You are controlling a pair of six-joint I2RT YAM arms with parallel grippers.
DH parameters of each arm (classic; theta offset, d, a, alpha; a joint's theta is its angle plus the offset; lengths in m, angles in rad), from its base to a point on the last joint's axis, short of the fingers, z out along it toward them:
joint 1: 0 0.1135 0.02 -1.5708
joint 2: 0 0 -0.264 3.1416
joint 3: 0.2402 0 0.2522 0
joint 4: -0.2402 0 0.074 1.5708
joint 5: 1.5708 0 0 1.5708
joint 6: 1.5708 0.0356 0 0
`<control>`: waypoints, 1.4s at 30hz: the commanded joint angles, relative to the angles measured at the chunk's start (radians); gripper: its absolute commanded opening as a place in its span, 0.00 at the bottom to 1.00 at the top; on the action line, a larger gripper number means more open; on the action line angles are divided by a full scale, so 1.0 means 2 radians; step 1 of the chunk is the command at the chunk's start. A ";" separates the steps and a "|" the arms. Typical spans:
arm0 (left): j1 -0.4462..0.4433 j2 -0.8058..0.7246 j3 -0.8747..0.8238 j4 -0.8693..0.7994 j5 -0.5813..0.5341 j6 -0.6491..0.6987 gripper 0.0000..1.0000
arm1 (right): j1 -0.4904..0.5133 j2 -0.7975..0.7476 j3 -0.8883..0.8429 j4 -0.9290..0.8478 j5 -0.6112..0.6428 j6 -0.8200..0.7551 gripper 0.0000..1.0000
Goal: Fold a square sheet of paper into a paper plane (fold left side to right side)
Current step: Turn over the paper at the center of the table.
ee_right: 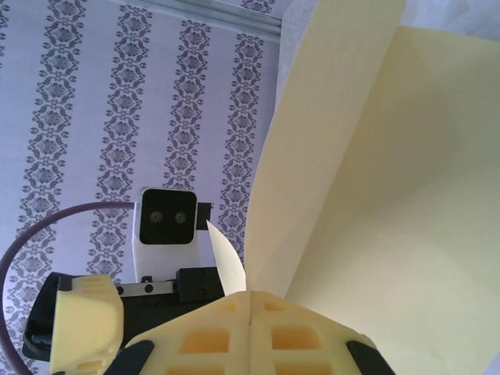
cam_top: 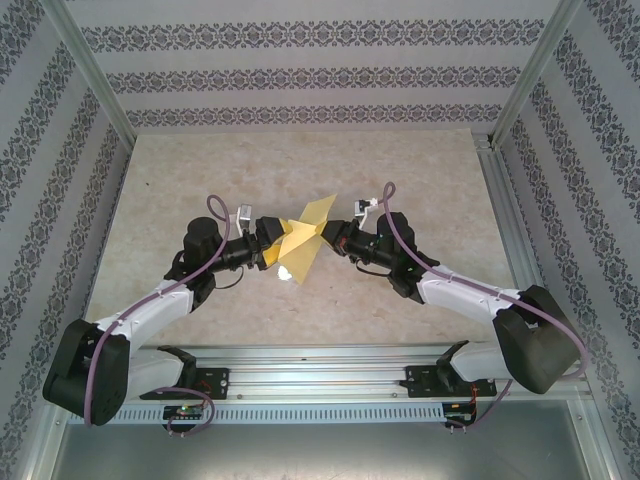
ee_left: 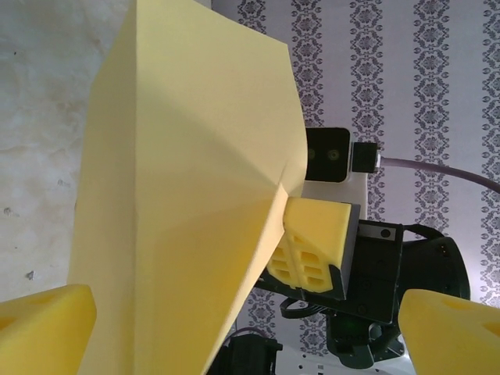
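The square sheet of paper is a mustard-yellow creased shape, the paper plane, with flaps spreading up and down above the table's middle. My right gripper is shut on its right end; in the right wrist view the paper fans out from between the closed right gripper. My left gripper stands wide open at the paper's left end. In the left wrist view the left gripper has its fingers far apart at the bottom corners. The paper hangs between them, pinched by the right gripper.
A tiny white spot lies on the beige table just below the paper. Patterned walls and metal frame posts enclose the table. The arm bases sit on a rail at the near edge.
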 commanded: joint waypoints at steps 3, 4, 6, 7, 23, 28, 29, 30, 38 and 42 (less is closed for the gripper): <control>-0.006 0.002 0.013 -0.009 0.000 0.001 1.00 | 0.003 -0.002 0.019 0.025 -0.005 0.001 0.00; -0.007 0.002 0.015 -0.012 0.001 0.002 1.00 | 0.004 -0.002 0.020 0.028 -0.006 0.002 0.00; -0.009 0.002 0.016 -0.007 0.002 -0.002 1.00 | 0.004 0.000 0.020 0.030 -0.007 0.003 0.00; -0.010 0.002 0.016 -0.003 0.004 -0.004 0.99 | 0.005 0.001 0.020 0.033 -0.008 0.004 0.00; -0.015 0.009 0.034 0.028 0.009 -0.020 0.49 | 0.013 0.007 0.005 0.021 -0.005 -0.003 0.00; -0.015 0.008 0.034 0.015 0.008 -0.010 0.37 | 0.012 0.009 0.000 0.021 -0.008 -0.002 0.02; -0.016 0.008 0.034 0.011 0.007 -0.007 0.35 | 0.012 0.010 0.000 0.021 -0.008 -0.002 0.03; -0.015 0.006 0.036 0.003 0.007 -0.001 0.32 | 0.011 0.009 0.000 0.020 -0.007 -0.002 0.06; -0.020 -0.022 0.093 -0.203 -0.037 0.157 0.02 | -0.006 -0.034 -0.006 -0.047 0.004 -0.034 0.22; -0.054 -0.021 0.177 -0.400 -0.144 0.325 0.00 | -0.046 -0.092 -0.016 -0.159 0.016 -0.093 0.29</control>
